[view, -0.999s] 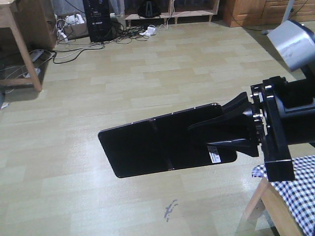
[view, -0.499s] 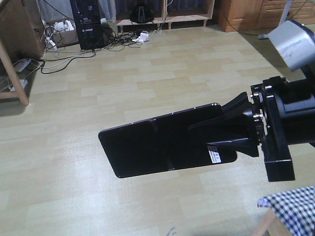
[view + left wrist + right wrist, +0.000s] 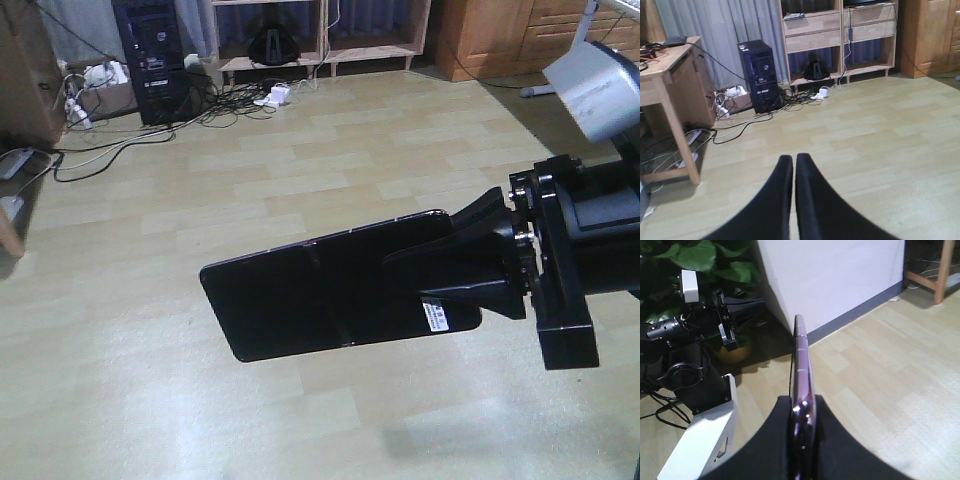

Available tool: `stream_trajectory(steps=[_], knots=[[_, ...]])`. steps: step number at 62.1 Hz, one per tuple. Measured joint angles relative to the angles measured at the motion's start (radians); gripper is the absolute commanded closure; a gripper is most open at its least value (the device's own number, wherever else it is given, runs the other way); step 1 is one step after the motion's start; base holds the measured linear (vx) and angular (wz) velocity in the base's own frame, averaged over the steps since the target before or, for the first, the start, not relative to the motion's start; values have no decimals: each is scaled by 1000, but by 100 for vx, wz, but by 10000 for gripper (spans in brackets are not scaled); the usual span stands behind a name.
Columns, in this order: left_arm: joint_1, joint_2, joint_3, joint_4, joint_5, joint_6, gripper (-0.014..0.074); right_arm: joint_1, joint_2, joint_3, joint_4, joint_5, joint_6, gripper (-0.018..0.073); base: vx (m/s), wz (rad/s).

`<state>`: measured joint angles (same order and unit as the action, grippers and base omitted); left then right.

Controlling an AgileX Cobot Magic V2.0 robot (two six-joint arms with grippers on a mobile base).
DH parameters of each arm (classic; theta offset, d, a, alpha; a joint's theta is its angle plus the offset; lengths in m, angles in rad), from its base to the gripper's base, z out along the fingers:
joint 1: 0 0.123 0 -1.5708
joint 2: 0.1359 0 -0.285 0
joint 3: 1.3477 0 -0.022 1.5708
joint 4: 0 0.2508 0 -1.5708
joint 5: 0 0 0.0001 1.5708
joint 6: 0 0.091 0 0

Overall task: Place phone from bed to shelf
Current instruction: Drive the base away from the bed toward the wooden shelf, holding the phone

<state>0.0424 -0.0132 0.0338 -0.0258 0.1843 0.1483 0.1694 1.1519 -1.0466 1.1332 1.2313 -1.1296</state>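
- Right gripper (image 3: 425, 275): the jaws are clamped on one short end of the phone (image 3: 300, 300). The phone is carried upright on its long edge in the air above the plank floor (image 3: 300, 140), at frame centre, projecting toward frame left.
- Right wrist view: the phone (image 3: 801, 360) appears edge-on. Its pinkish-metal edge is seated squarely between the pads.
- Left gripper (image 3: 793, 160): the fingers are drawn together to a thin slit, with nothing between them.
- Change over the last second: the phone and right gripper keep the same frame position while the background slides. The checked bed corner at lower right shrank and then left the frame. The shelf (image 3: 322, 30) and the computer tower (image 3: 150, 50) at the top edge have come further into view.
- Meaning, as a judgement: pickup is complete and the base is travelling from the bed toward the shelf.
- The shelf (image 3: 812, 42) is still well apart across the floor, so placement remains to be done.
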Motion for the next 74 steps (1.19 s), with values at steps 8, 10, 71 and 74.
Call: stream_trajectory(steps=[8, 10, 71, 74], knots=[[0, 0, 0, 0, 0, 0, 595, 0, 0, 0, 0, 0, 0, 561, 45, -16], [0, 0, 0, 0, 0, 0, 595, 0, 0, 0, 0, 0, 0, 561, 44, -17], [0, 0, 0, 0, 0, 0, 595, 0, 0, 0, 1, 0, 0, 561, 44, -14], [0, 0, 0, 0, 0, 0, 595, 0, 0, 0, 1, 0, 0, 561, 44, -20]])
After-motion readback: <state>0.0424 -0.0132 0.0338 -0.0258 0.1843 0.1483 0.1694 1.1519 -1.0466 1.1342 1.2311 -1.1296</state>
